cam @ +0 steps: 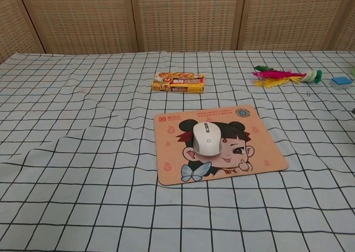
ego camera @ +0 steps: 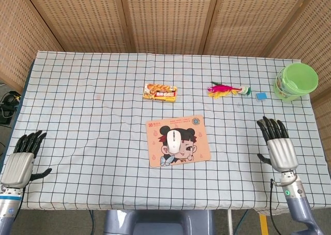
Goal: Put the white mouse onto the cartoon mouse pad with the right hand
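The white mouse [ego camera: 174,140] [cam: 207,138] lies on the cartoon mouse pad [ego camera: 194,147] [cam: 260,146], over the drawn face, with nothing touching it. My right hand [ego camera: 279,148] hangs open near the table's right front edge, far to the right of the pad, fingers spread and empty. At the left front corner my left hand [ego camera: 20,160] is open and empty too. Neither hand appears in the chest view.
A yellow snack pack [ego camera: 160,92] [cam: 178,82] lies behind the pad. A pink and yellow feather toy [ego camera: 226,89] [cam: 283,76], a small blue block [ego camera: 261,96] and a green bucket [ego camera: 296,81] stand at the back right. The checked cloth [ego camera: 93,111] is wrinkled left of the pad.
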